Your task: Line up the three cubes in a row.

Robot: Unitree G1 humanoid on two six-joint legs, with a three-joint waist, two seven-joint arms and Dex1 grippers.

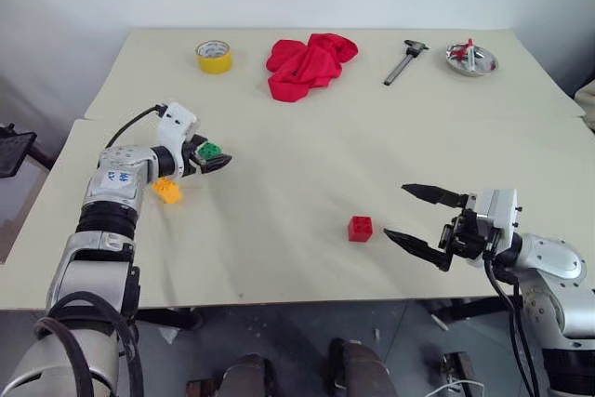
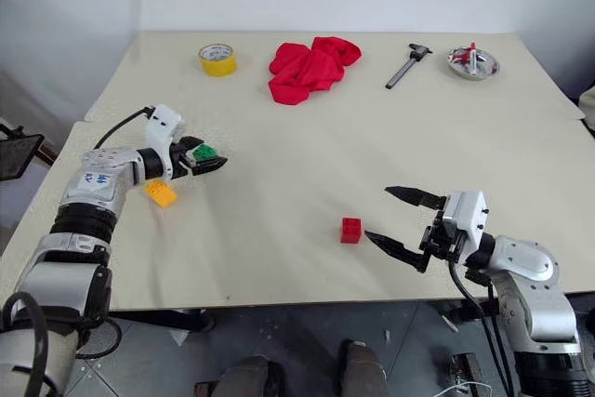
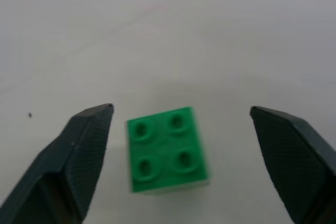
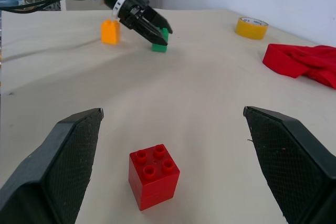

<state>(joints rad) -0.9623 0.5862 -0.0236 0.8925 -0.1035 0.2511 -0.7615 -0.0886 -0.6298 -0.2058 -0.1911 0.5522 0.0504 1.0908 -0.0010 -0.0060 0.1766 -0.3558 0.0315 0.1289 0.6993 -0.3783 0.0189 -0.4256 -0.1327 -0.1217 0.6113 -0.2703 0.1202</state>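
Observation:
The green cube (image 3: 167, 149) sits on the table between the fingers of my left gripper (image 1: 218, 157), which is open, with a gap on each side of the cube. The orange-yellow cube (image 1: 167, 191) stands just beside my left wrist, nearer the front edge. Alone in the middle front of the table is the red cube (image 1: 360, 228). My right gripper (image 1: 397, 210) is wide open a little to the right of the red cube, pointing toward it with nothing between its fingers.
Along the far side of the table (image 1: 279, 258) lie a yellow tape roll (image 1: 214, 56), a crumpled red cloth (image 1: 310, 64), a caliper-like tool (image 1: 405, 60) and a small metal dish (image 1: 470, 59). Bare table stretches between the green and red cubes.

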